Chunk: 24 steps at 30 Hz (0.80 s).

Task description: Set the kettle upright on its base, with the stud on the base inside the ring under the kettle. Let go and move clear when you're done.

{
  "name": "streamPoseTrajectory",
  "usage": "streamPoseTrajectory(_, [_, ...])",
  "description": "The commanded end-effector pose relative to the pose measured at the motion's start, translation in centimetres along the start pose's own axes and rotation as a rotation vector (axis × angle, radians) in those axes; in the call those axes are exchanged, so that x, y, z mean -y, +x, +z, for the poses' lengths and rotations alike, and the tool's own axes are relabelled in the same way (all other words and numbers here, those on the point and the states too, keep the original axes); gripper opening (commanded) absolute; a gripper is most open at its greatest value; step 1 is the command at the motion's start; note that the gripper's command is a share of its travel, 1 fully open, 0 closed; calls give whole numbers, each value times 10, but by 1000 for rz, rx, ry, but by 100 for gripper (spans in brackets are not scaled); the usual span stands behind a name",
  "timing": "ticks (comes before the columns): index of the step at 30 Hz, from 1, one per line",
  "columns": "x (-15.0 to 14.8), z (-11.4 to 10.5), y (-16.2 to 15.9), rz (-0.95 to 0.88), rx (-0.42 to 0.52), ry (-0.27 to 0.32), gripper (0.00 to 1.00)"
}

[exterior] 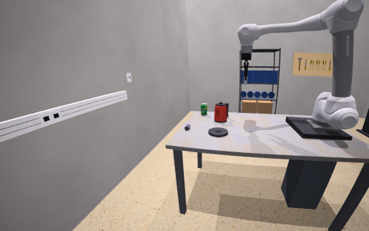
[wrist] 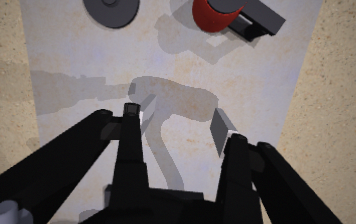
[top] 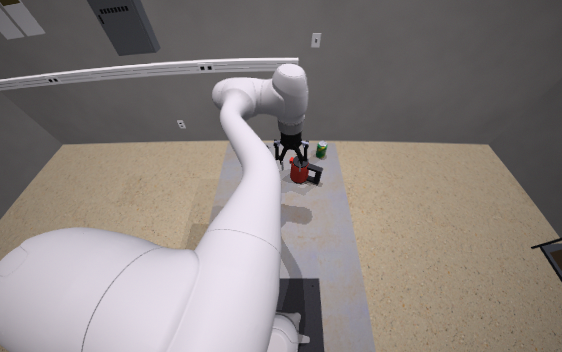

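Note:
The red kettle point(exterior: 221, 112) with a black lid and handle stands upright on the table, apart from its base. The round black base point(exterior: 218, 132) lies flat on the table in front of the kettle, nearer the table's edge. In the wrist view the kettle point(wrist: 220, 12) is at the top right and the base point(wrist: 111, 9) at the top left. My gripper point(exterior: 245, 77) hangs high above the table, pointing down, open and empty. In the wrist view the fingers frame bare table top. In the top view the gripper point(top: 292, 156) looks just over the kettle point(top: 302, 170), and my arm hides the base.
A green can point(exterior: 203, 109) stands by the table's far corner, left of the kettle. A small dark object point(exterior: 187, 127) lies near the table's left edge. A metal shelf point(exterior: 259, 80) with boxes stands behind the table. My arm's mount point(exterior: 316, 128) sits at the right.

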<state>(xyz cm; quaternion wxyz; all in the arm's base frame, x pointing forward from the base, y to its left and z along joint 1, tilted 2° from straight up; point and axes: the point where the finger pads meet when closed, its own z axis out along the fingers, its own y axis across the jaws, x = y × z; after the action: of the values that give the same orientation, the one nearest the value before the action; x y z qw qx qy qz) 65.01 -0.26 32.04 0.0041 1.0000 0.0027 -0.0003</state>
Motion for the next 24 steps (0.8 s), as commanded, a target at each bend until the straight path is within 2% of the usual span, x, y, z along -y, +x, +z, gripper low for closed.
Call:
streamPoseTrajectory(1, [2,-1,0,4,-1,6,52])
streamPoseTrajectory(24, [-4,-1,6,-5,-14,-9,52])
